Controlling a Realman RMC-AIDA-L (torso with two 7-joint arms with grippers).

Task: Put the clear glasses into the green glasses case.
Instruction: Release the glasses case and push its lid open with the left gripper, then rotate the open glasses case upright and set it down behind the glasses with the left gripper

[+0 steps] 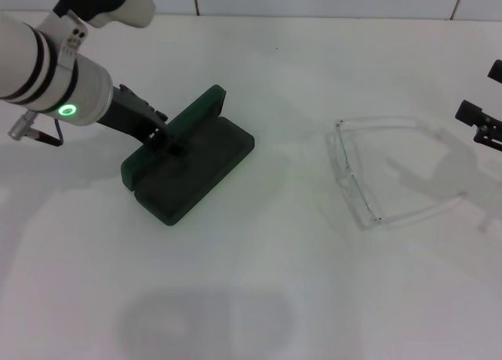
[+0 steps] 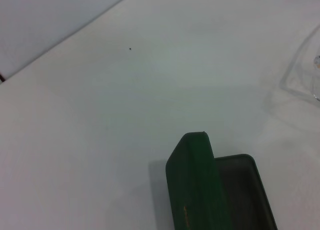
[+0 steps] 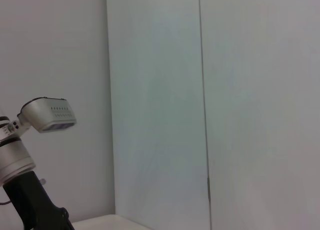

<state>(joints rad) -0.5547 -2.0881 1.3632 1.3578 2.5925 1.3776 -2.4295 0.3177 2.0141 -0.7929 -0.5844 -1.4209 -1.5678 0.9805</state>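
white surface (image 1: 259,297) fills the head view, a pale wall with vertical seams behind it along the top edge.

green glasses case (image 1: 188,165) sits left of centre, open, set on a diagonal. dark green shell with rounded corners, dark felt-like lining in the tray. lid stands up on its hinge along the upper-left side. in the left wrist view a small streak of gold lettering shows on the lid's outside, too small to read.

clear glasses (image 1: 384,172) lie flat right of centre, well apart from the case. fully colourless frame and lenses, arms unfolded, long and thin, running toward the right edge.

left claw (image 1: 163,136) comes in from the upper left, black fingers at the case's raised lid and touching it; cannot tell how wide they stand. a green ring light glows on the wrist behind it.

right claw (image 1: 485,126) only just enters at the right edge, near the ends of the glasses' arms, not touching them; it is open.
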